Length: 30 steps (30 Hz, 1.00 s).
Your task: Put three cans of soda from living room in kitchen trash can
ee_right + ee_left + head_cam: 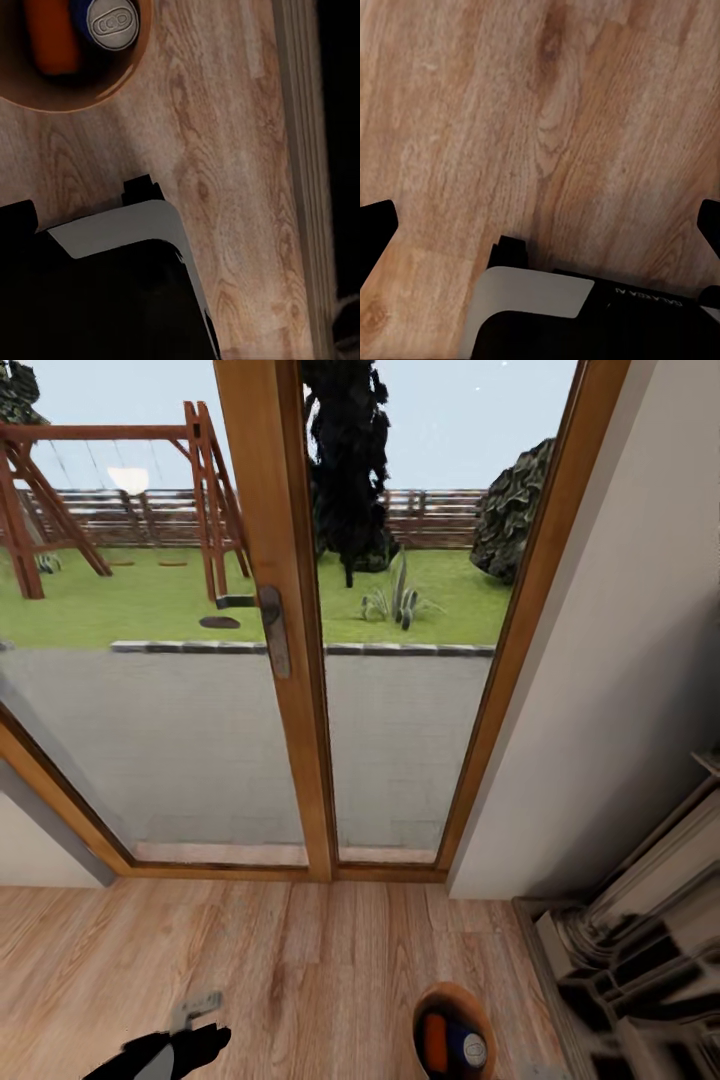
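Beside the glass doors [270,660], trash can [432,1000] holds an orange can [435,1038] and blue can [466,1048]; left gripper [195,1008] looks spread, right gripper's state I cannot tell; carry the bin level.

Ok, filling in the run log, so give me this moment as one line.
place: glass doors | bin: on floor, orange can and blue can inside | left tool: empty
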Motion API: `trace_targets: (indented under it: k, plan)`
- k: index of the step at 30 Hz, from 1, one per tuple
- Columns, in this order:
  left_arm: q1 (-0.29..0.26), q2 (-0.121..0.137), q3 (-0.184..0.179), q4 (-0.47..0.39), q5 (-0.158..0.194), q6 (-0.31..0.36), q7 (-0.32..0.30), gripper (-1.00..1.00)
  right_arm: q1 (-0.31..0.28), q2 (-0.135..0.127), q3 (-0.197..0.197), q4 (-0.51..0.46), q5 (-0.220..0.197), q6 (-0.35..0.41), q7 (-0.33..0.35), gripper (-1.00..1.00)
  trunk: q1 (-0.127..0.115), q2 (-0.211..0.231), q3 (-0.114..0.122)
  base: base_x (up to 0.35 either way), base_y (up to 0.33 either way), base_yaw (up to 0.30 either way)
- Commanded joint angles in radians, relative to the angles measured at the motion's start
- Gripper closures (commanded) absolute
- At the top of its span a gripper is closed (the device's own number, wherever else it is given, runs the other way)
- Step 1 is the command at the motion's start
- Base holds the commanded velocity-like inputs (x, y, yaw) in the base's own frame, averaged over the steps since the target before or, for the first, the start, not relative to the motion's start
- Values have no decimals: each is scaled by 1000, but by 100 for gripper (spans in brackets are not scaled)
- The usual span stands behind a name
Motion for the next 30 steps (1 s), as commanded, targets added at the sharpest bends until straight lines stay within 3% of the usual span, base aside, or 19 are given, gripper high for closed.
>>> trace_targets:
  k: [1,16,30]
  plan:
    - [2,-1,-3,1,0,-2,0,-100,3,0,0,0,0,-2,0,-100,-4,7,3,0,0,0]
    - [66,-26,-37,6,5,-26,6,-100,97,-4,0,-1,5,-12,3,-100,-61,112,50,0,0,0]
    - [99,-39,-41,7,7,-29,13,-100,132,-5,0,0,8,-12,4,-100,-115,210,94,0,0,0]
